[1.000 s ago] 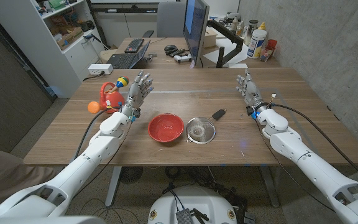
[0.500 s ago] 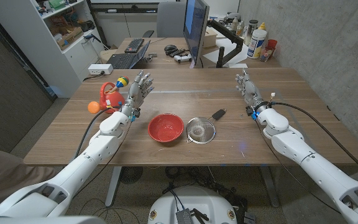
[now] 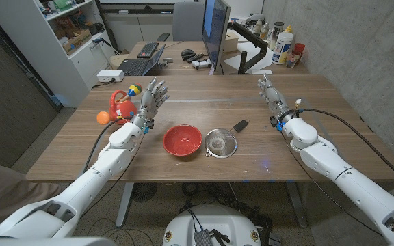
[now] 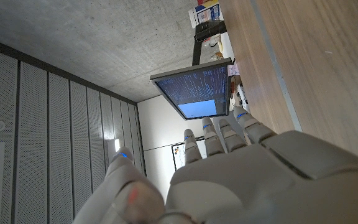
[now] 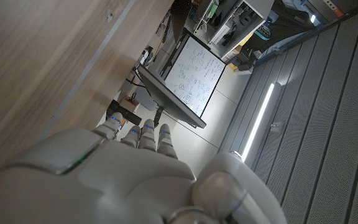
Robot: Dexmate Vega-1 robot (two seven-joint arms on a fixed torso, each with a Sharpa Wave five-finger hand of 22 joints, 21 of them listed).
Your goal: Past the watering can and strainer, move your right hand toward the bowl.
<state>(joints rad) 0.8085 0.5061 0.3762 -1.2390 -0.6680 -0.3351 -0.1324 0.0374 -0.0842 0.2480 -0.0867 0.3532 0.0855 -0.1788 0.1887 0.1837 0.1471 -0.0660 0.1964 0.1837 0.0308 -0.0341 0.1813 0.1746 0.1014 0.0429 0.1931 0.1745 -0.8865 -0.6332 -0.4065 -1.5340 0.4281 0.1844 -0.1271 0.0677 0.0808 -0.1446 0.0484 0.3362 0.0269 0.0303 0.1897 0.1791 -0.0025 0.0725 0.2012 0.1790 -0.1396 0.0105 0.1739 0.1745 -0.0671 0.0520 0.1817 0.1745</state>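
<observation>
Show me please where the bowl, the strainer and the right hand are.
bowl (image 3: 182, 139): head view, inside of the red bowl.
strainer (image 3: 220, 143): head view, its mesh basket.
right hand (image 3: 271, 96): head view, middle of the hand.
</observation>
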